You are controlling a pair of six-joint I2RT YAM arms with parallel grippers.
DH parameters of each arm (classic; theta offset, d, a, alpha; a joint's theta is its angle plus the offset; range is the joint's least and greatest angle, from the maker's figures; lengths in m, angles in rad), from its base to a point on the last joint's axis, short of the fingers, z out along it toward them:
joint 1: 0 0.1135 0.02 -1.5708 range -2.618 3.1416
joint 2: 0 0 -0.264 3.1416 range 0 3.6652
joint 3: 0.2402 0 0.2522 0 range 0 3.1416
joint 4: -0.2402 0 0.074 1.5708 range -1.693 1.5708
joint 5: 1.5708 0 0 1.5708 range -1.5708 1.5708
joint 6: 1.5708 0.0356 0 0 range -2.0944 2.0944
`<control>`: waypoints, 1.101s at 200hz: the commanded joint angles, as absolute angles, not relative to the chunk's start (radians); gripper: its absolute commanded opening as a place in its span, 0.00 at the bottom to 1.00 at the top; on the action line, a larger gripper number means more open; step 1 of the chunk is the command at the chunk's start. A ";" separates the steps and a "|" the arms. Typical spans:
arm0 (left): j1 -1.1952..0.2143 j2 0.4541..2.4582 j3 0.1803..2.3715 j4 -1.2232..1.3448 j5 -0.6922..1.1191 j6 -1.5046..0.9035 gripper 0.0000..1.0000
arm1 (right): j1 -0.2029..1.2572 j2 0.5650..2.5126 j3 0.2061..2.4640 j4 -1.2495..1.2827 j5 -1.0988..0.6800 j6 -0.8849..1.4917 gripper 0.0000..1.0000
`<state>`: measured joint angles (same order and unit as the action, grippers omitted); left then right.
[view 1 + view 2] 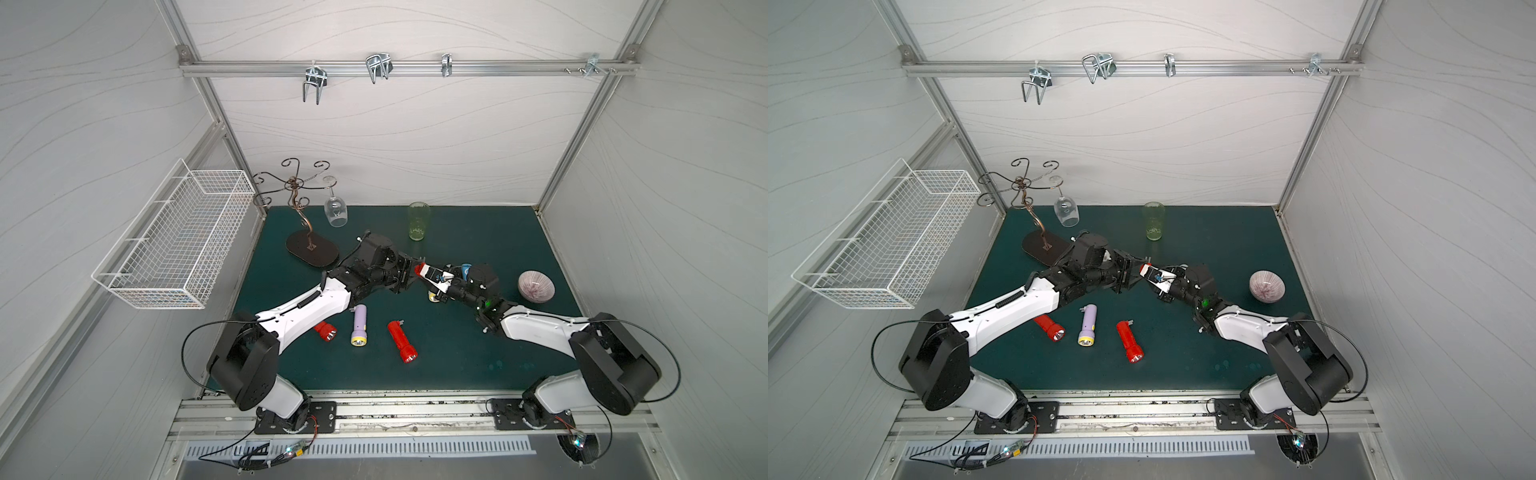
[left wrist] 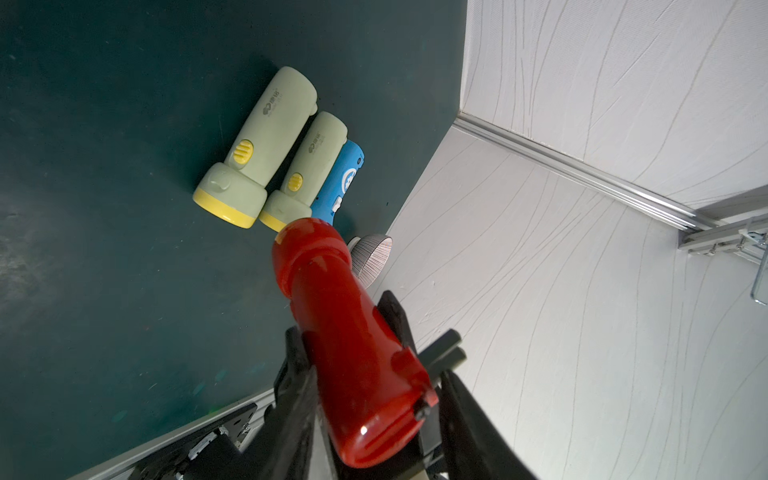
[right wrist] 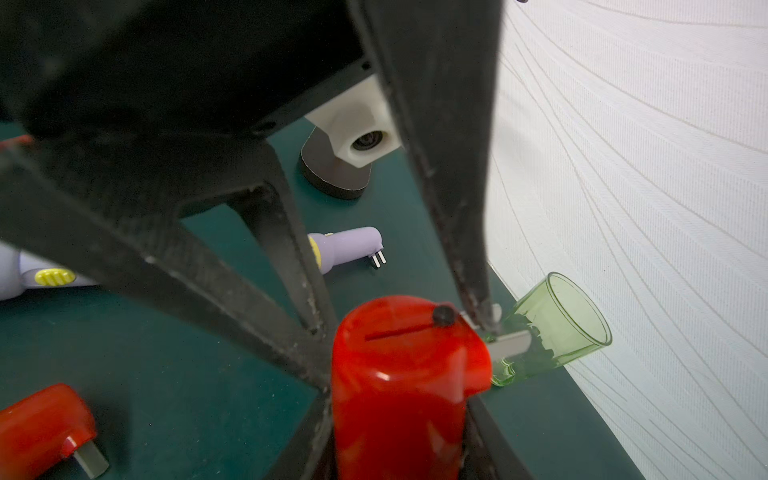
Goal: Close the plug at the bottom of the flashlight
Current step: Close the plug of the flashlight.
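- In both top views the left gripper [image 1: 415, 272] and right gripper [image 1: 435, 283] meet nose to nose over the middle of the dark green mat [image 1: 457, 357]. The red flashlight [image 1: 420, 268] is raised between them.
- From that spot a green tumbler [image 1: 418, 220] stands at 12 o'clock and a ribbed bowl [image 1: 536, 286] sits at 3 o'clock. A purple flashlight [image 1: 360, 324] lies between 7 and 8 o'clock.
- Left wrist view: the red flashlight's tail end sits between the left gripper's fingers [image 2: 297, 374], the jaws narrow on it. The plug [image 2: 446, 351] juts sideways from the tail.
- Right wrist view: the right gripper clamps the flashlight's body between its two fingers. One left fingertip [image 3: 484, 307] touches the plug's metal prong, and the other finger lies against the opposite red side.
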<state>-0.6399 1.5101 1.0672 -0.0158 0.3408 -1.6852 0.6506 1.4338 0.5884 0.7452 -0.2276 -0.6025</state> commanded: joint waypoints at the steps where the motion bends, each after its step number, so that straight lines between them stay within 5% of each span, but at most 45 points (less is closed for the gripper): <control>1: -0.652 1.527 1.102 0.047 0.339 -1.726 0.46 | 0.667 1.440 0.580 0.815 -0.250 -0.612 0.00; 59: -0.658 1.539 1.096 0.068 0.345 -1.732 0.36 | 0.680 1.444 0.576 0.844 -0.258 -0.608 0.00; 188: -0.666 1.578 1.129 0.069 0.385 -1.694 0.37 | 0.727 1.486 0.584 0.922 -0.273 -0.618 0.00; 220: -0.670 1.594 1.139 0.094 0.403 -1.686 0.23 | 0.727 1.488 0.586 0.927 -0.271 -0.617 0.00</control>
<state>-0.6415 1.5536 1.0756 -0.0193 0.3191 -1.6749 0.6689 1.4921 0.5690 0.8066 -0.1261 -0.5995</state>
